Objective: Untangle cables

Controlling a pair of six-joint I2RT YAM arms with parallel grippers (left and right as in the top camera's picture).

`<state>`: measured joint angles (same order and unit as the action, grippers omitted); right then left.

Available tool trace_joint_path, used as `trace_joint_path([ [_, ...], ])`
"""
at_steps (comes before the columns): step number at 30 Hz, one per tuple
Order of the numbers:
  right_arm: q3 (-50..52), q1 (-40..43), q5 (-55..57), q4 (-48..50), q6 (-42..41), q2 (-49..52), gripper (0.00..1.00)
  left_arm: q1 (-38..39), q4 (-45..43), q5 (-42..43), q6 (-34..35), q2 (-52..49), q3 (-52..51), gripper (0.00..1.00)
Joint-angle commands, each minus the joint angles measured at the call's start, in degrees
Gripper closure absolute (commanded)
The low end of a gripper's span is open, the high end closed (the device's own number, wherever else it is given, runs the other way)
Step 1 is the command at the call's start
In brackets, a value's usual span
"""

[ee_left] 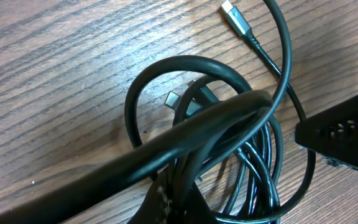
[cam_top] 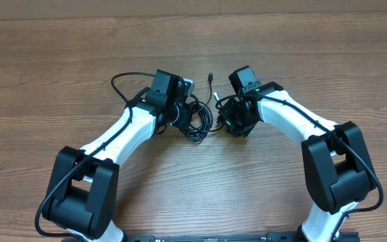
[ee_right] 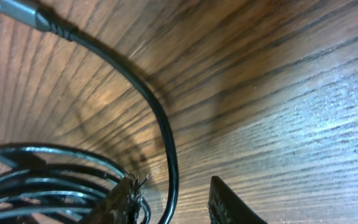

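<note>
Where heaped on the wooden table (cam_top: 46,60), cables (cam_top: 197,126) overlapping in loose black loops, one silver-tipped plug (ee_left: 235,12) free on the far side. Left gripper (cam_top: 180,113) at heap's left edge, grip impossible to tell behind a blurred strand (ee_left: 104,174). Right gripper (ee_right: 173,200) at right edge, fingers apart around one strand.

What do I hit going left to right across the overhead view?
In order: left arm's big black joint → left gripper → cables → right gripper → right arm's big black joint.
</note>
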<state>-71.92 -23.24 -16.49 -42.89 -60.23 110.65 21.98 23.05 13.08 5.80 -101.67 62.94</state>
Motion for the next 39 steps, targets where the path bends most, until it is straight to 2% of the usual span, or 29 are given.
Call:
trace_joint_path([
  [1, -0.39, -0.17, 1.95, 0.37, -1.29, 1.62, 0.69, -0.33, -0.42, 1.6, -0.7, 1.29, 1.2, 0.96],
  [11, -0.39, -0.28, 4.04, 0.63, -1.31, 1.68, 0.75, -0.33, -0.61, 2.05, -0.68, 1.29, 1.2, 0.96],
  [16, -0.39, -1.11, 4.04, 1.09, -1.31, 1.68, 0.96, -0.33, -0.63, 2.47, -0.74, 1.29, 1.2, 0.96],
  [23, -0.42, -1.55, 3.69, 0.5, 0.94, 1.66, 0.96, -0.33, -1.75, 5.2, -1.97, 1.29, 1.2, 0.96],
  [28, -0.55, -1.53, 1.38, -0.59, 2.47, 1.2, 0.96, -0.33, -2.12, 5.25, -0.37, 1.29, 1.2, 0.96],
  [39, -0.59, -2.43, 2.45, -1.14, -0.87, -6.78, 0.96, -0.33, -2.73, 8.39, 0.31, 1.29, 1.2, 0.96],
])
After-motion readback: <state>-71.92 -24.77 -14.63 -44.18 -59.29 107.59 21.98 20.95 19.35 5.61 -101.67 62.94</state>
